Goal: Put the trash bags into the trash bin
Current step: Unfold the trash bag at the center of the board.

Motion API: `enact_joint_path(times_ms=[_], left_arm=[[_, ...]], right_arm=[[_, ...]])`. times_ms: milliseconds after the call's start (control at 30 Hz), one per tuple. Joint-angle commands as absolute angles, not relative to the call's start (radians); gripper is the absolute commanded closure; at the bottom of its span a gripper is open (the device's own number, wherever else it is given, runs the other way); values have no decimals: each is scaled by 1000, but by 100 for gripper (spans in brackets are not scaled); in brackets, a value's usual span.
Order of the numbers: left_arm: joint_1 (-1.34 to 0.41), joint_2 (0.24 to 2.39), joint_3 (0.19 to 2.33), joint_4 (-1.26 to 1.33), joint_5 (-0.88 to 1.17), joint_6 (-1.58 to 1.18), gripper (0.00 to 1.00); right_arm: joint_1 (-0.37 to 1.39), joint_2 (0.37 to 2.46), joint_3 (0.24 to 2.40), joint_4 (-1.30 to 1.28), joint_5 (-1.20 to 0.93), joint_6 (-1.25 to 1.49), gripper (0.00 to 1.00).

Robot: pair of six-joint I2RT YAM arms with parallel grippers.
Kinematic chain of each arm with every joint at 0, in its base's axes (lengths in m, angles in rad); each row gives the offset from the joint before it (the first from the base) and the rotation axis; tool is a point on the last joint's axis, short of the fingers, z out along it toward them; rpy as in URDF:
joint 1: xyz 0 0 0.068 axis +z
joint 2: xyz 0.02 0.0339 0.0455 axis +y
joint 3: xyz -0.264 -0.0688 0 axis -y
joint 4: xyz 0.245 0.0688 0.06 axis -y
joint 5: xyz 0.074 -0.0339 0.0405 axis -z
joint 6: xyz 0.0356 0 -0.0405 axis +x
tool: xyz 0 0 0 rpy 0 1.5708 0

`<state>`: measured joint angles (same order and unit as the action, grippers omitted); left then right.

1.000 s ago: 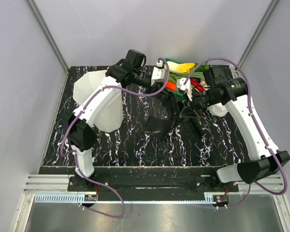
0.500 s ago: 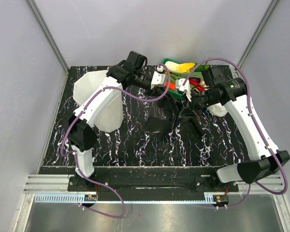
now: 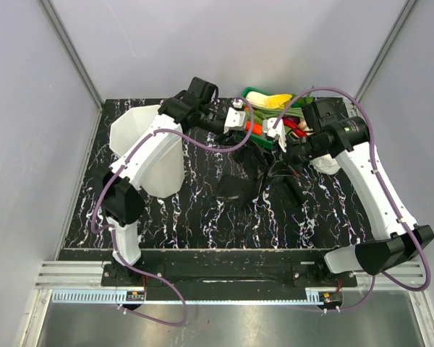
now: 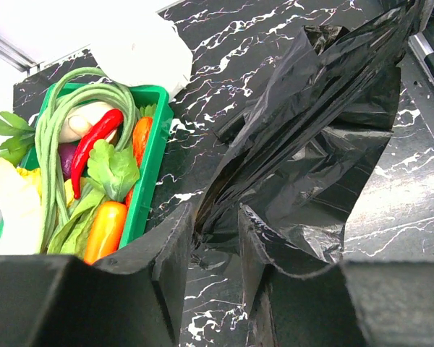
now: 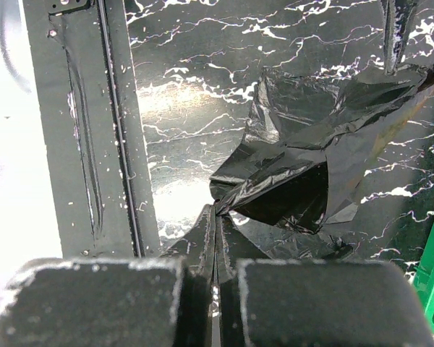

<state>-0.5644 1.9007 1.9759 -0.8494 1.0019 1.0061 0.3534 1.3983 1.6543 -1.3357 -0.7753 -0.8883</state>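
Across a black counter with white marble veining (image 3: 202,217): toward the far-left corner, a tall translucent white plastic bin with faceted walls (image 3: 134,137); at the far edge, right of the middle, a shallow green plastic tray of vegetables (image 4: 150,155); just beside the tray, a rounded white object (image 4: 141,50). Mid-counter, crumpled glossy black plastic film bags (image 3: 237,186), lower folds resting on the surface, upper part held up off it.

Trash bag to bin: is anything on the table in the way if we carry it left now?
No object lies on the tabletop between the trash bag and the trash bin; the green tray sits behind the bag. In the top view, though, the left arm's own link crosses over the bin.
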Motion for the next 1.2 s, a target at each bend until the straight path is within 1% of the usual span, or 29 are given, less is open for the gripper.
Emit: enact_joint_path(times_ms=[0,167,833,1167], left_arm=[[-560,1888,1994,-836,1025,1035,64],[-560,1910,2011,-838,1023,1040,64],[-561,1967,2075,-836,1034,1034,73],[-569,2008,2125,-836,1061,1009,73]], right_arm=[[364,1370,1652,-1437,-769,-887,100],[365,1374,1652,-1436,-772,-885,100],[367,1358,1629,-1420,-764,-870,100],[367,1348,1625,-1414,-759,-862,100]])
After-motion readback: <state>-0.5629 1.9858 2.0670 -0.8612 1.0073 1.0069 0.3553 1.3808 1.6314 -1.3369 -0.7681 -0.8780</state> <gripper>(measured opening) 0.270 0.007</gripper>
